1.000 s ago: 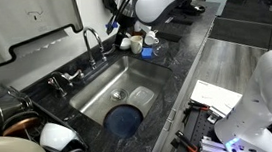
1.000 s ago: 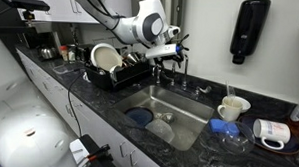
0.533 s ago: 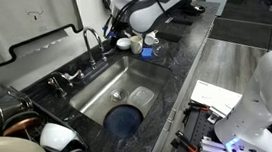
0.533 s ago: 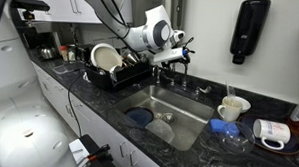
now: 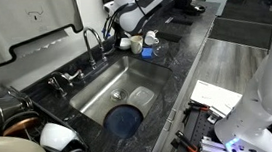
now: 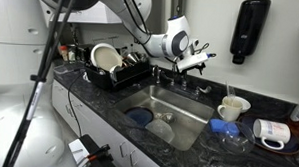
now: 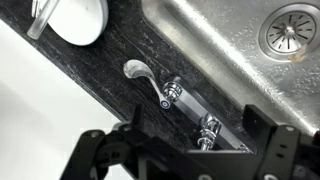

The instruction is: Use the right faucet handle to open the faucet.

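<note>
The faucet [image 5: 91, 38] is a thin chrome gooseneck at the back of the sink. In the wrist view its base [image 7: 208, 128] stands between my fingers. The right faucet handle [image 7: 137, 70] is a short chrome lever lying flat on the dark counter, just beyond the base. My gripper [image 7: 185, 152] is open, with its dark fingers wide apart on either side of the faucet base and touching nothing. In both exterior views the gripper [image 5: 113, 30] [image 6: 197, 61] hovers at the top of the faucet, by the back wall. The left handle is out of the wrist view.
The steel sink [image 5: 137, 81] [image 6: 189, 103] holds a blue dish [image 5: 126, 118]. A dish rack with plates [image 6: 112, 64] stands at one side. White mugs [image 6: 230, 106] [image 7: 76, 16] stand at the other side. A soap dispenser [image 6: 249, 32] hangs on the wall.
The gripper has moved sideways along the back wall and lower, staying near the faucet.
</note>
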Action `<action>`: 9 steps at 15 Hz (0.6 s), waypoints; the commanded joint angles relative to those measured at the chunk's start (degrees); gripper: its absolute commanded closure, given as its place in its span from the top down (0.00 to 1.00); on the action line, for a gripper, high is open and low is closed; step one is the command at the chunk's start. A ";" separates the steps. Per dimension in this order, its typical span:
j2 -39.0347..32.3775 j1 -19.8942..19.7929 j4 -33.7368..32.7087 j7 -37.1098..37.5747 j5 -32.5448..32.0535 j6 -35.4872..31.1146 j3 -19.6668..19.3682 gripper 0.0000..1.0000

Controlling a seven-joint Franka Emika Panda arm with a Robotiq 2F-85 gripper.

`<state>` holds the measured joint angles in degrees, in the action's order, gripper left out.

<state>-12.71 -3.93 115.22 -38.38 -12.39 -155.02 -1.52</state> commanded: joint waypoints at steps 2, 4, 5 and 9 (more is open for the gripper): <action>-8.46 -6.53 -9.08 -18.73 5.50 -3.35 3.85 1.00; -5.70 -4.37 -5.86 -12.81 3.68 -2.26 1.94 1.00; -5.89 -4.38 -5.87 -12.25 3.48 -2.26 1.84 1.00; -5.60 -3.90 -5.77 -11.66 3.49 -2.22 2.02 1.00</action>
<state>-18.30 -7.60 109.46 -50.41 -8.52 -157.26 0.22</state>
